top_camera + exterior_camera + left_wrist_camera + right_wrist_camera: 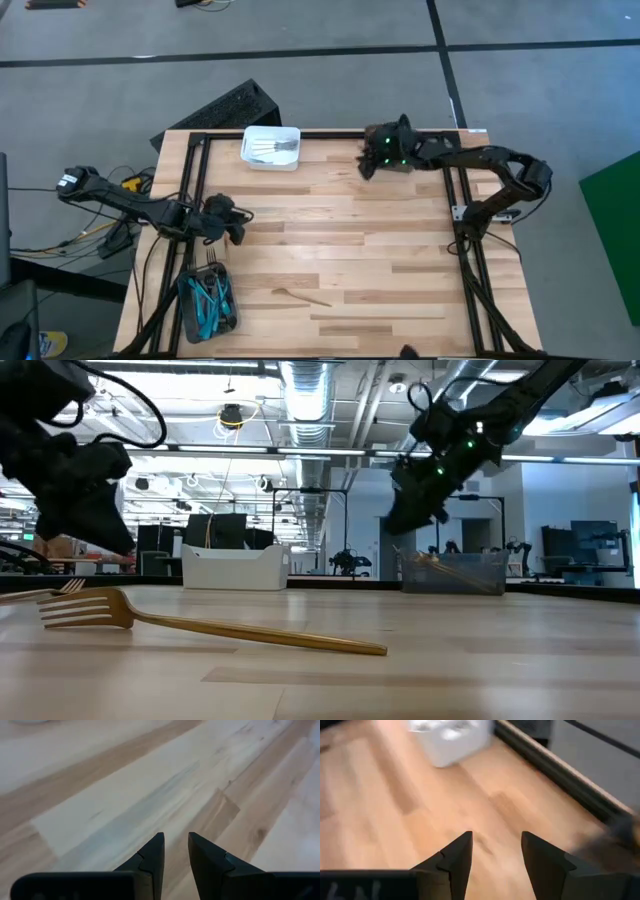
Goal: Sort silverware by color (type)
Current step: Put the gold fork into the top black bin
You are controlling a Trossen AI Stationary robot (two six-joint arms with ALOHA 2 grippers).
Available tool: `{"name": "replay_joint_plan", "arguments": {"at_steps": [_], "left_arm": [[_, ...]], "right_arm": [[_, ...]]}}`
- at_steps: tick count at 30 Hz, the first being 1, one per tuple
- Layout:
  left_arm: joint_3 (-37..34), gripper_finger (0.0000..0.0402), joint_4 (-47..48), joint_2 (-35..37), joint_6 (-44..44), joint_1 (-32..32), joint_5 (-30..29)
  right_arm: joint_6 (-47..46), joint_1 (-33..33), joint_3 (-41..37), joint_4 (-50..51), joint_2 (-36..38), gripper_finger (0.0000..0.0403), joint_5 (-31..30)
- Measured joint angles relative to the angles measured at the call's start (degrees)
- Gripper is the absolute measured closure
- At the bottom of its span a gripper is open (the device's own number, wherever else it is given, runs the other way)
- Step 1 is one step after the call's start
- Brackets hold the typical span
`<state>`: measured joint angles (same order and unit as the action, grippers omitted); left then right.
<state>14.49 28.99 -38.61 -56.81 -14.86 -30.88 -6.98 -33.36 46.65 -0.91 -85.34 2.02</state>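
We held our left gripper (235, 226) above bare table behind the dark bin (207, 300) of blue cutlery, jaws slightly apart, empty. 1 gold fork (303, 296) lay unsorted beside it. Our right gripper (372, 160) hovered near the clear bin (271, 147), jaws wide, empty, probably after a drop.

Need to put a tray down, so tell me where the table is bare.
Largest bare patch: the table's middle, between the white bin at the far edge and the gold fork near the front. The front right corner is bare too. Crowded: the left side, with the dark bin and left gripper.
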Motion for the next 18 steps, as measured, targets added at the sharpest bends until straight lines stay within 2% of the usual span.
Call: {"name": "replay_joint_plan", "arguments": {"at_steps": [4, 9, 11, 13, 16, 18], "left_arm": [[4.8, 0.0328, 7.8, 0.0, -2.0, 0.2, 2.0], [7.9, 0.0329, 15.1, 0.0, -1.5, 0.2, 1.7], [7.9, 0.0329, 18.2, -0.1, -5.2, 0.3, 2.4], [7.2, 0.0329, 21.6, -1.0, -9.7, 0.3, 4.0], [6.2, 0.0329, 21.5, -3.8, -10.8, 0.3, 5.4], [6.3, 0.0329, 20.5, -6.3, -11.2, 0.3, 5.8]], "right_arm": [[-0.7, 5.6, 0.0, -3.3, 0.0, 0.0216, -2.3], [-3.4, 12.6, 0.0, -5.4, -0.3, 0.0224, -9.1], [-3.9, 15.8, 0.0, -6.9, -0.3, 0.0226, -8.6], [-4.9, 19.1, -0.1, -10.9, -0.3, 0.0228, -5.6], [-4.7, 24.3, 0.0, -16.7, -0.2, 0.0228, -3.9], [-4.7, 27.2, 0.0, -16.9, -0.3, 0.0228, -5.1]]}}
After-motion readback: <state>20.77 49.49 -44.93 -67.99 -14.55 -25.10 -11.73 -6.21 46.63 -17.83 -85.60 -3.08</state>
